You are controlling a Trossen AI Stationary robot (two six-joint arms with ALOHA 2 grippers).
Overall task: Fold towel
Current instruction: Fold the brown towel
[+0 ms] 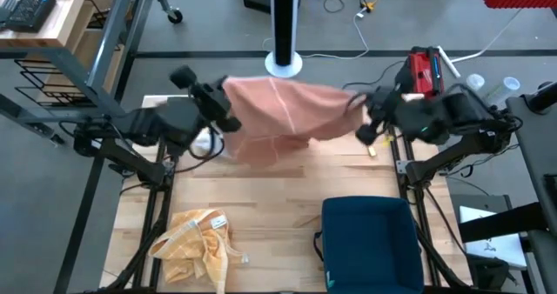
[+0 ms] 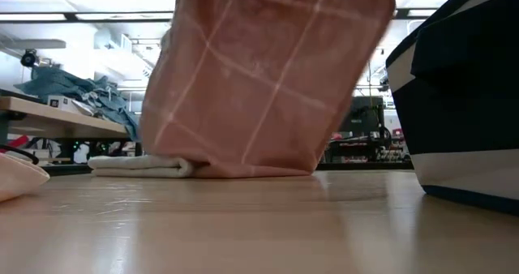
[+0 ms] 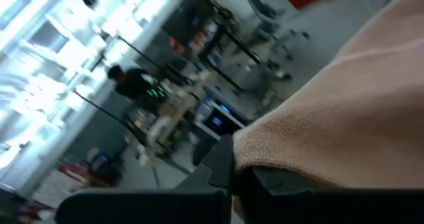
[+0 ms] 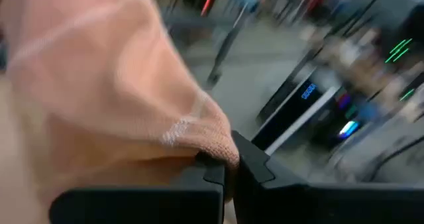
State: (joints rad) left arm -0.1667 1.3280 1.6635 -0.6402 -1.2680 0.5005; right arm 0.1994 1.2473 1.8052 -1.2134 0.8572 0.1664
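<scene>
A salmon-pink towel (image 1: 283, 111) with pale grid lines hangs spread between my two grippers over the far part of the wooden table (image 1: 287, 198). My left gripper (image 1: 230, 118) is shut on its left upper corner and my right gripper (image 1: 363, 111) on its right upper corner. In the low view the towel (image 2: 259, 79) hangs as a wide sheet, and its lower edge (image 2: 243, 170) rests on the tabletop. My left gripper pinches the towel's upper left corner (image 3: 255, 144) between its two fingers, coming level from the table's left side. The cloth hangs below and sags toward the other gripper. My right gripper pinches the upper right corner (image 4: 222, 151) at its hem, slanting down from the table's right side. The cloth hangs below it.
A folded white towel (image 2: 142, 166) lies on the table behind the pink one, toward the left. A crumpled yellow cloth (image 1: 198, 240) lies at the near left, and a dark blue bin (image 1: 370, 242) stands at the near right. A white pole base (image 1: 284, 63) stands beyond the far edge.
</scene>
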